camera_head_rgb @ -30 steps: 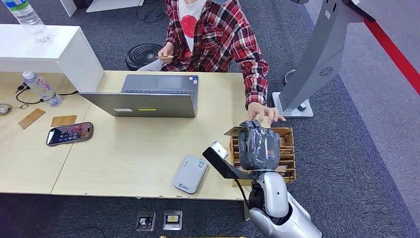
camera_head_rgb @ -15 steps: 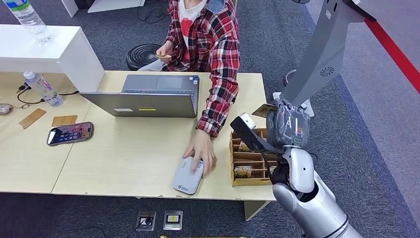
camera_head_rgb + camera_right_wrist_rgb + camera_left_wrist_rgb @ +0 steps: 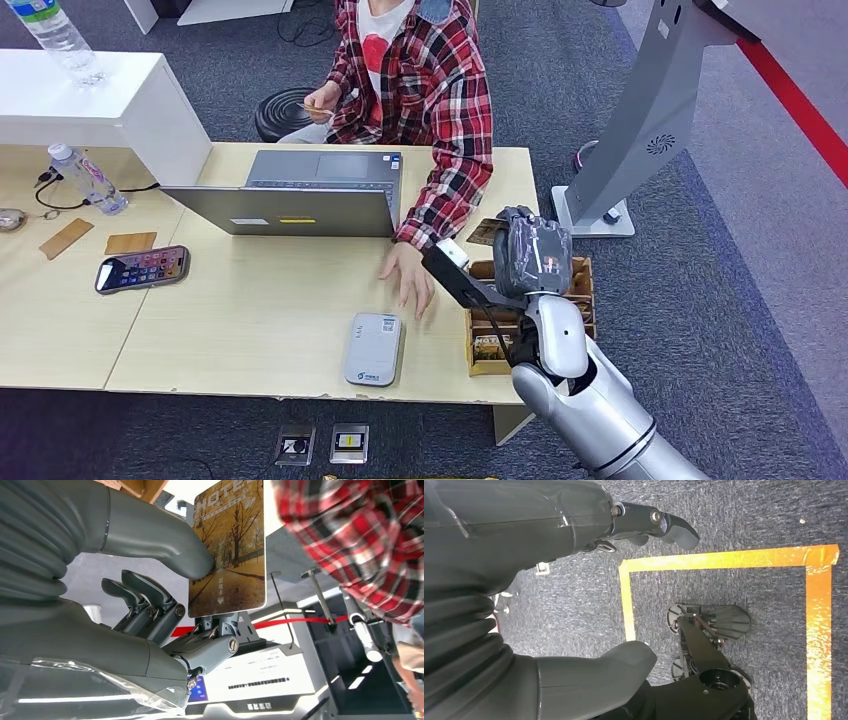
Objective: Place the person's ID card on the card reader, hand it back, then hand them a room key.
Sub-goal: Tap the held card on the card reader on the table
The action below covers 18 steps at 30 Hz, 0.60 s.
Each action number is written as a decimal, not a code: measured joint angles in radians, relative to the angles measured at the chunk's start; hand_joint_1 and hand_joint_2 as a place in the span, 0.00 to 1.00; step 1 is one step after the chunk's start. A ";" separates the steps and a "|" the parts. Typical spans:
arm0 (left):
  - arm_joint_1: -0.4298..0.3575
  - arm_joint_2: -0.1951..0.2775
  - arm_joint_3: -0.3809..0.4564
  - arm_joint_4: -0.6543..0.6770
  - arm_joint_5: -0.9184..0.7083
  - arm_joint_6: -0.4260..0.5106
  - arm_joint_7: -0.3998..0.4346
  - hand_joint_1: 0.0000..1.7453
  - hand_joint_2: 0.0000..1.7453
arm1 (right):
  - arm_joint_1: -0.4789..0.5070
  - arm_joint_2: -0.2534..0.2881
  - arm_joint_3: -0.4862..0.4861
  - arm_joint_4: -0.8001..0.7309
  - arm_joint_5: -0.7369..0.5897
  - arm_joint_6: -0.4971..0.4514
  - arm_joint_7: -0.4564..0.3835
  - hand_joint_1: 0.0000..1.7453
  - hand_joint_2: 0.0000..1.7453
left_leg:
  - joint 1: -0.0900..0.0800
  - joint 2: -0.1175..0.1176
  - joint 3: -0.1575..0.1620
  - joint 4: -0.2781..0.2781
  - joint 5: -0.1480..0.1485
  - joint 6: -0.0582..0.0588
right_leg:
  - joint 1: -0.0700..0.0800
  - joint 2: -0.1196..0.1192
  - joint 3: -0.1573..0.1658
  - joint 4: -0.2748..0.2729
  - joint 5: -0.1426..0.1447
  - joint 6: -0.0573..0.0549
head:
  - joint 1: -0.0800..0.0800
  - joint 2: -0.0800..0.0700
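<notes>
The right hand point(image 3: 533, 258) is raised over the far end of the wooden card box point(image 3: 580, 322), at the table's point(image 3: 250, 330) right edge, about four o'clock in the head view. It pinches a room key card point(image 3: 229, 547) between the thick thumb and the darker fingers point(image 3: 145, 605); in the right wrist view the card's printed face shows autumn trees and the word HOTEL. In the head view the card point(image 3: 487, 231) juts from the hand toward the person point(image 3: 425, 70) in a red plaid shirt seated at twelve o'clock behind the table.

The person's one hand point(image 3: 407, 279) lies flat on the table just beyond the card reader point(image 3: 373, 348), close to it; I cannot tell whether it touches. The person's other hand point(image 3: 320, 99) holds a small tan card near the chest, too small to read.

The card reader, a flat grey-white box, sits near the table's front edge at six o'clock, to the nine o'clock side of the card box. A grey laptop point(image 3: 300, 195) stands beyond it.

The left hand point(image 3: 574, 525) hangs over grey carpet marked with orange tape point(image 3: 724, 560); it holds nothing, with one finger reaching out straight and apart from the thumb.
</notes>
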 joint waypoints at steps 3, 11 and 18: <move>0.003 0.000 0.000 0.001 0.001 -0.001 -0.001 0.00 1.00 | 0.005 0.003 0.011 -0.002 0.014 -0.002 0.000 1.00 1.00 | 0.000 0.000 0.000 0.000 0.000 0.000 | 0.000 0.000 0.000 0.000 0.000 0.000 | 0.000 0.000; 0.007 -0.001 0.000 0.004 -0.001 -0.001 -0.005 0.00 1.00 | 0.014 0.002 0.022 -0.010 0.003 -0.018 -0.001 1.00 1.00 | 0.000 0.000 0.000 0.000 0.000 0.000 | 0.000 0.000 0.000 0.000 0.000 0.000 | 0.000 0.000; 0.008 -0.001 0.000 0.005 -0.001 -0.004 -0.006 0.00 1.00 | 0.021 0.002 0.035 -0.036 -0.012 -0.008 -0.019 1.00 1.00 | 0.000 0.000 0.000 0.000 0.000 0.000 | 0.000 0.000 0.000 0.000 0.000 0.000 | 0.000 0.000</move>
